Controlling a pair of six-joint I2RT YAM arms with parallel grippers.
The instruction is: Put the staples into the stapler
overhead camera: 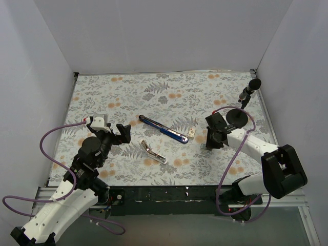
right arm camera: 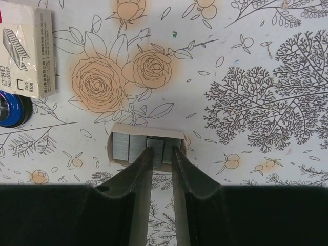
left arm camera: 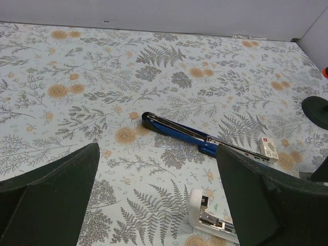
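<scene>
The blue stapler (overhead camera: 163, 129) lies opened out flat on the flowered cloth, its silvery rail up; it also shows in the left wrist view (left arm camera: 182, 133). Its blue end shows at the left edge of the right wrist view (right arm camera: 10, 108). A small card tray (right arm camera: 118, 130) holds several grey strips of staples (right arm camera: 129, 147). My right gripper (right arm camera: 161, 151) is down at this tray, its fingers closed narrowly on one strip that sits slightly out of line with the others. In the top view the right gripper (overhead camera: 207, 145) is right of the stapler. My left gripper (overhead camera: 118, 134) is open and empty, left of the stapler.
A small printed staple box (right arm camera: 28, 48) lies by the stapler's right end (overhead camera: 191, 132). A white and silver stapler-like piece (overhead camera: 154, 152) lies in front of the stapler, near my left gripper's right finger (left arm camera: 212, 218). A black microphone stand (overhead camera: 249, 92) is at the back right.
</scene>
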